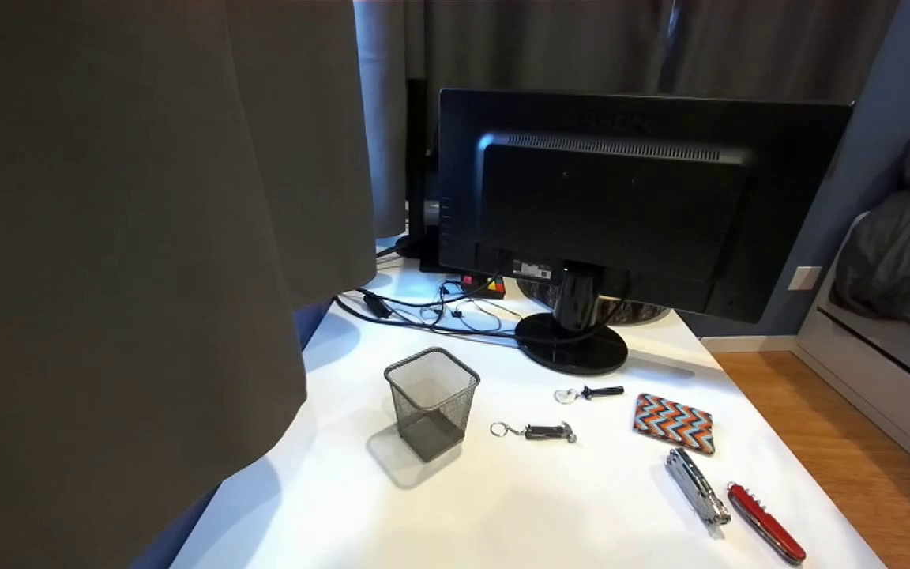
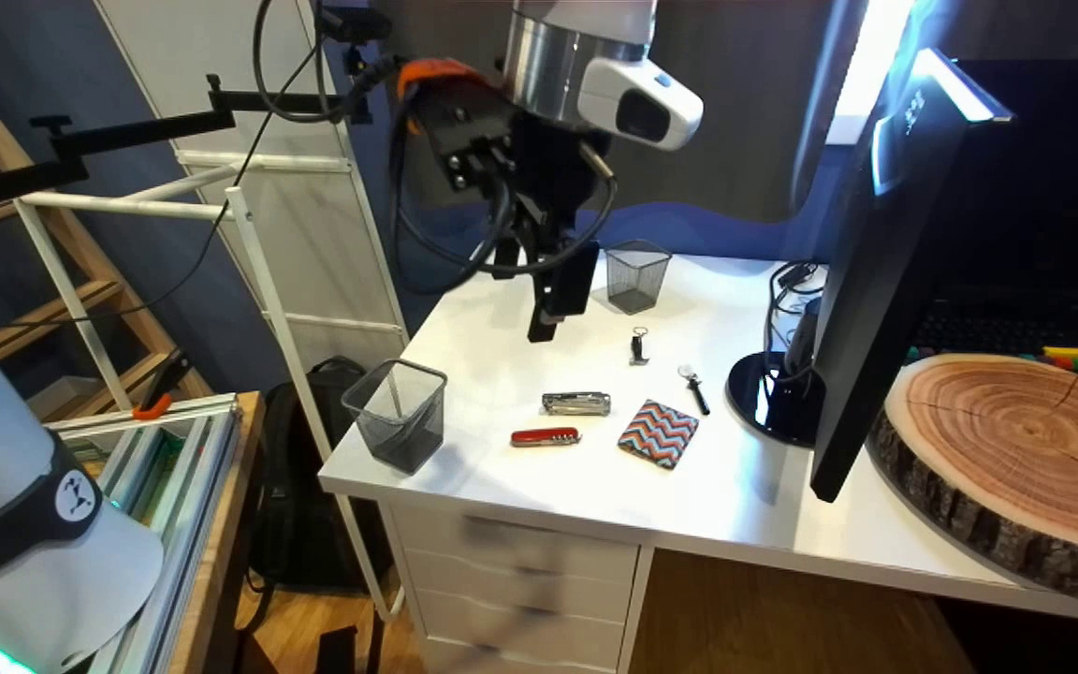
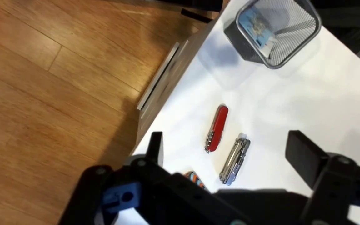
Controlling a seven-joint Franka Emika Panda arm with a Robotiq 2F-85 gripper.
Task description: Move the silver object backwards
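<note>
Desk [image 3: 292, 103], gripper [image 3: 227, 147] well above it, and silver multi-tool [image 3: 235, 161]: probable approach stage.
In the wrist view the silver multi-tool lies on the desk along 1-to-7 o'clock, the red pocketknife [image 3: 217, 128] just beside it at 11 o'clock; good practice would be a slight clockwise turn, setting the closing line at 10-to-4, then a straight descent clear of the red pocketknife; the fingers [image 3: 305, 156] stand wide apart, holding and touching nothing.

The white desk [image 1: 550, 506] carries two mesh cups [image 2: 400, 426], a silver object [image 3: 234, 161], red pocketknife [image 3: 218, 128] and monitor [image 1: 621, 201].
</note>
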